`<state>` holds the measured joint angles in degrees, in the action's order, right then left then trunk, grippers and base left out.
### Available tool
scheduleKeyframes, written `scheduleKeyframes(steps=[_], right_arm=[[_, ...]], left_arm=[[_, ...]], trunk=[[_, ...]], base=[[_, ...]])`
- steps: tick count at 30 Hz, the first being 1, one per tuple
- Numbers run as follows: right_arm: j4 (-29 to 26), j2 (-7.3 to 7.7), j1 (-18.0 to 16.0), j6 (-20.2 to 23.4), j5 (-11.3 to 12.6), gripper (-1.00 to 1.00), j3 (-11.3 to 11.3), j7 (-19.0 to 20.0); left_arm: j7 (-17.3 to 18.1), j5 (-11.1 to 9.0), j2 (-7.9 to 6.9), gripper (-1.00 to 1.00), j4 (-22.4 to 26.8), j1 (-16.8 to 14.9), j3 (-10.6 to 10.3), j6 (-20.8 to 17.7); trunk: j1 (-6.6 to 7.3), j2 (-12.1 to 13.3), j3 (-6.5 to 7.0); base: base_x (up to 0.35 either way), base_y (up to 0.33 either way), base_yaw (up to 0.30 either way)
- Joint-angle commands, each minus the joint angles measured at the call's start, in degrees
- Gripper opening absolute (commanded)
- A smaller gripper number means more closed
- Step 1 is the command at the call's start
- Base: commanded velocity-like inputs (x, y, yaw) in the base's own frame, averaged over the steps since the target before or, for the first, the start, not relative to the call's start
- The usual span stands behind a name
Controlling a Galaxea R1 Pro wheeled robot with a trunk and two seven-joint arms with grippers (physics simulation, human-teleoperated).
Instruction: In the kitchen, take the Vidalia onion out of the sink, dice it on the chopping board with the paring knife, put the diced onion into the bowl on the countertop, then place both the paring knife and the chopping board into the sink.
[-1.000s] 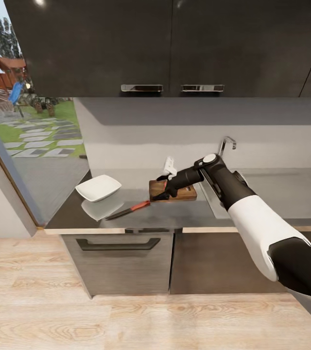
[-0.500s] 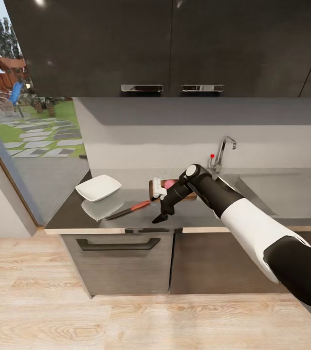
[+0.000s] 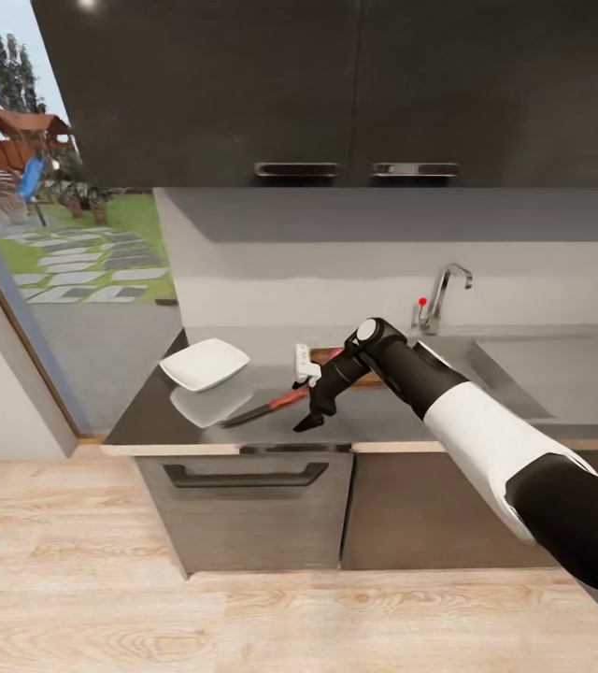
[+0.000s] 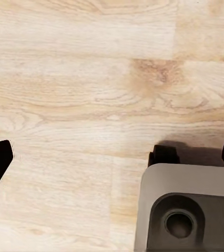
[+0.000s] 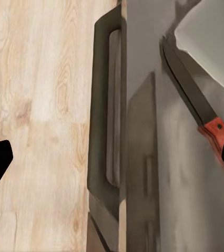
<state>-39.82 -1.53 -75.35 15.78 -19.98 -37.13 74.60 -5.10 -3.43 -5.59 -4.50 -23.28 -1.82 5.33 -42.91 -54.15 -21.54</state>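
Right tool (image 3: pixel 306 418): fingers spread, poised above the surface (image 3: pixel 196 422) front edge, just beside the paring knife (image 3: pixel 266 408). Bowl (image 3: pixel 205 364): set left of the knife. Chopping board (image 3: pixel 366 378): behind, largely hidden by the arm. Left tool (image 4: pixel 112 157): fingers spread above wooden floor (image 4: pixel 80 79)

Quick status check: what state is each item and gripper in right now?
Paring knife: lying flat on the countertop, not held.
Bowl: upright, empty, left of knife.
Chopping board: mostly hidden behind right arm.
Right gripper: open, beside knife handle.
Left gripper: open, above floor.
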Motion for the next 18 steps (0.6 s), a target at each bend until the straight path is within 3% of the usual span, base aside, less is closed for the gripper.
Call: scheduleKeyframes(steps=[1,10,18], right_arm=[[0.0,-0.03,-0.1,0.6,-0.2,1.00,0.0,0.2],[0.2,0.02,-0.1,0.5,-0.1,1.00,0.0,0.2],[2.3,0.05,0.0,-2.1,-0.1,1.00,0.0,0.2]], left_arm=[[0.0,-0.3,0.06,1.00,-0.2,-0.1,-0.2,-0.1],[0.0,-0.3,0.36,1.00,-0.2,-0.1,-0.2,-1.6],[-0.2,-0.3,0.31,1.00,-0.2,-0.1,-0.2,-1.7]], trunk=[[-0.01,-0.1,-0.07],[-0.01,-0.1,-0.07],[-0.01,-0.1,-0.07]], base=[[0.012,0.275,0.000],[0.021,0.240,0.000],[0.256,0.028,0.000]])
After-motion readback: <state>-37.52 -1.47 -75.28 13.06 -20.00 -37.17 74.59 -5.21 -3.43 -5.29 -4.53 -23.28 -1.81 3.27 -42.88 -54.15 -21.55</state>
